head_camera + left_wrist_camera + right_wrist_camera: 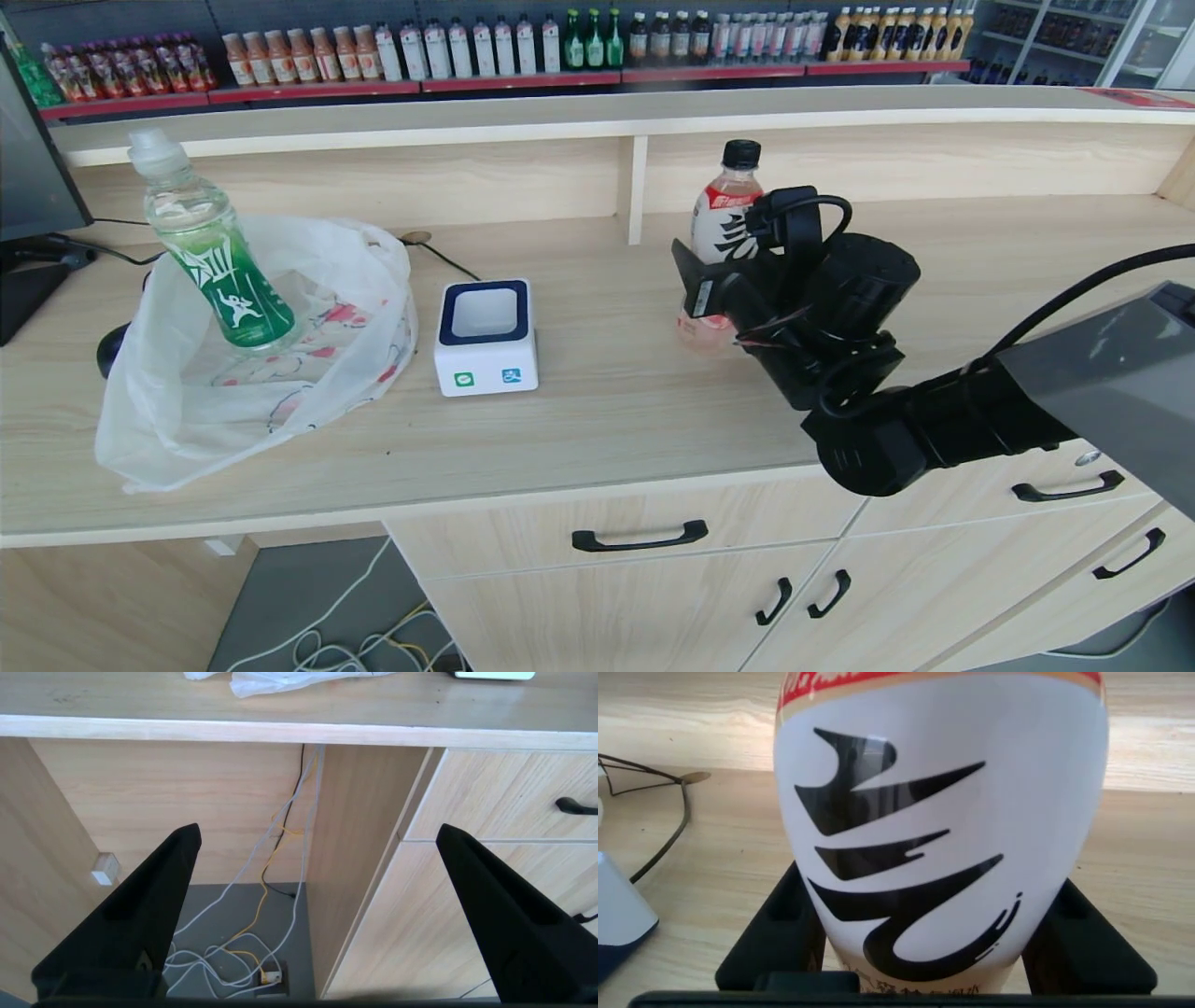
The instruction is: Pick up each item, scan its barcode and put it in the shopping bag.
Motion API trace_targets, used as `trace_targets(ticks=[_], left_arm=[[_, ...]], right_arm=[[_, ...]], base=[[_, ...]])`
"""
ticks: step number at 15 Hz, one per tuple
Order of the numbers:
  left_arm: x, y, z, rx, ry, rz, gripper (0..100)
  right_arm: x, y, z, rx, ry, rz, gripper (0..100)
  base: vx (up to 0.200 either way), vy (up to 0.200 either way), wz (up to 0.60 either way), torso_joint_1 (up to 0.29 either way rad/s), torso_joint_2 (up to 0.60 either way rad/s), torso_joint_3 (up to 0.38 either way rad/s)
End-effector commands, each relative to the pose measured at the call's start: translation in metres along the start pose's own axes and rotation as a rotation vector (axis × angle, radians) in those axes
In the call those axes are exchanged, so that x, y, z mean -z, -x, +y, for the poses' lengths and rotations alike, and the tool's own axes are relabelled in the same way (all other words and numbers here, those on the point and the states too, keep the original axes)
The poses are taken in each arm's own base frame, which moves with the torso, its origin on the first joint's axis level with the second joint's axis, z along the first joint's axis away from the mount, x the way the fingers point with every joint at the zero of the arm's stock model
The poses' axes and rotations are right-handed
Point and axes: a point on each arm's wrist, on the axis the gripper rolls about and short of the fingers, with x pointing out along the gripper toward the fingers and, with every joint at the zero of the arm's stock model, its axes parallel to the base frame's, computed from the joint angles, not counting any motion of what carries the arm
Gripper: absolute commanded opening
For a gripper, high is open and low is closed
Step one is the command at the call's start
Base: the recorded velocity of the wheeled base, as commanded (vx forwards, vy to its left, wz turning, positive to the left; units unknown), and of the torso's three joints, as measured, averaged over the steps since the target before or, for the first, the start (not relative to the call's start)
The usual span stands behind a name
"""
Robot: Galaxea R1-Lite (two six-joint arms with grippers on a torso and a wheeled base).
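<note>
Bright even light, faint shadows, counter (607, 420) edge bowed

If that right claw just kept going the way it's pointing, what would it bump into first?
The white-labelled bottle with the black cap: it is already held between the right gripper's jaws.
</note>
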Motion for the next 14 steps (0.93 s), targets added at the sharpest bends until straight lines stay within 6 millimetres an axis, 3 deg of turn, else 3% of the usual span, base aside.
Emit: trace_targets(ticks=[1,6,14], left_arm=[[0.000,0.000,0.000,-0.001,0.000,0.000,100],[0.000,0.000,0.000,-0.001,0.000,0.000,100],[0.000,0.000,0.000,-0.001,0.000,0.000,100]], right_arm=[[-0.011,0.001,-0.001,0.001,-0.005,-0.023,0],[-0.043,0.011,-0.007,0.010,-0.019,-0.080,0],[-0.084,0.078,-0.013,-0.029,-0.014,-0.056,0]], base=[[0.000,0.000,0.00,0.000,0.00,0.000],[0.000,0.000,0.00,0.000,0.00,0.000],[0.000,0.000,0.00,0.000,0.00,0.000]])
